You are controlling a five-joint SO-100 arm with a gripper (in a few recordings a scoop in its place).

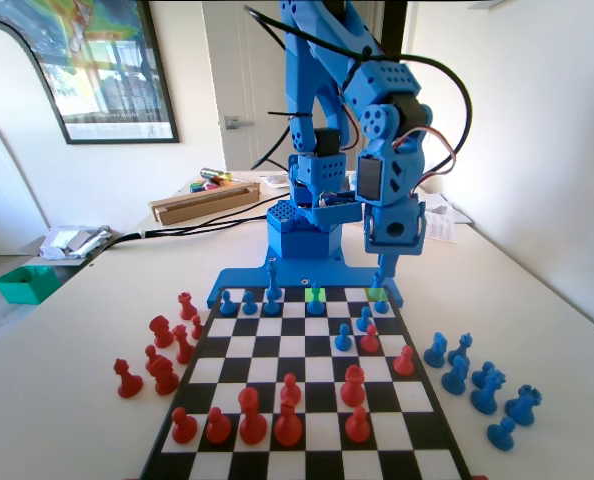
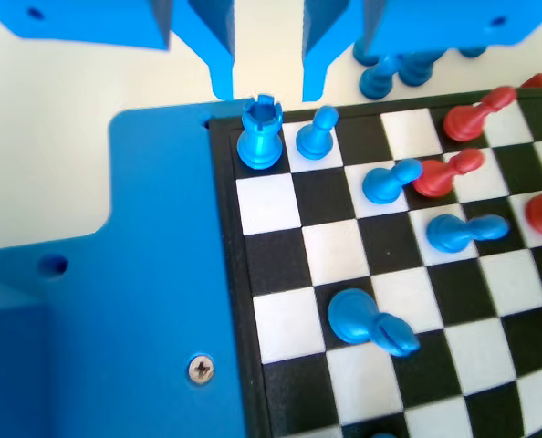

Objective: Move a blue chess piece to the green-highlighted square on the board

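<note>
Open tool [image 2: 264,87] above the blue chess piece [image 2: 260,132] on the board [image 2: 344,265].

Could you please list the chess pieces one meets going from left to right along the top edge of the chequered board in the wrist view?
Blue castle-topped plastic piece on the corner square → small blue round-headed plastic pawn → red plastic pawn.

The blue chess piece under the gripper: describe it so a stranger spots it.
In the wrist view, go to the board, top left corner. The blue chess piece stands upright on that corner square, below the open gripper. Its notched castle top sets it apart from the round-headed pawn beside it.
</note>
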